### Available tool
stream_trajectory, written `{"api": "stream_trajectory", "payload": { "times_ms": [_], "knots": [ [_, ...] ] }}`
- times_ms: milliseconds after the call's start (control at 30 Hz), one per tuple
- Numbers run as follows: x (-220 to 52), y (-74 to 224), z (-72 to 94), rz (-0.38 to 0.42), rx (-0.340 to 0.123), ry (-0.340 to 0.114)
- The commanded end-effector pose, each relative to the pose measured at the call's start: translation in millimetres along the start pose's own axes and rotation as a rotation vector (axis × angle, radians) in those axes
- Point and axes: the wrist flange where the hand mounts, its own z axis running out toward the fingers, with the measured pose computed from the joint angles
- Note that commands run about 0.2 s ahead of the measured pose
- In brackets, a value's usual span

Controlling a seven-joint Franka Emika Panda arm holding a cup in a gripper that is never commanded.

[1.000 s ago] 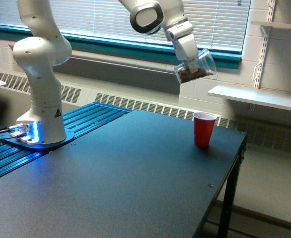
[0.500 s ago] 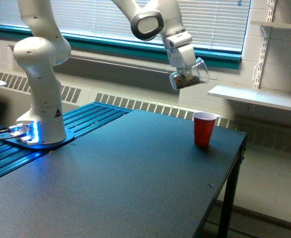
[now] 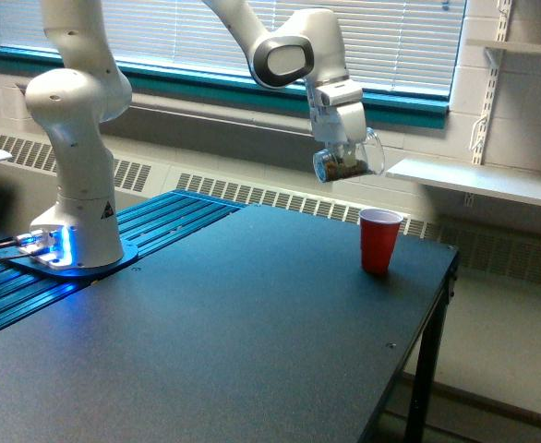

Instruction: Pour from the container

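My table [image 3: 252, 351] is dark, with 1 red cup [image 3: 379, 240] upright on it near the far corner on the exterior view's right. My base [image 3: 77, 249] sits on blue slats [image 3: 169, 217] alongside.

Container [image 3: 347, 162] lower, nearer red cup [image 3: 379, 240].

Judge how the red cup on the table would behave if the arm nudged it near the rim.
The red cup looks thin and, as far as visible, empty, so probably light. It narrows toward its base, so a high nudge would likely tip it. On its side it may roll toward the nearby table edge.
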Motion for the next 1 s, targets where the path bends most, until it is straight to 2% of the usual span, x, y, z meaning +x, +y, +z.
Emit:
{"api": "stream_trajectory", "payload": {
  "times_ms": [33,1000],
  "knots": [
    [2,-12,2.4,0.008,-0.015,-0.009],
    [-2,-36,33.2,-0.05,-0.117,-0.096]
  ]
}}
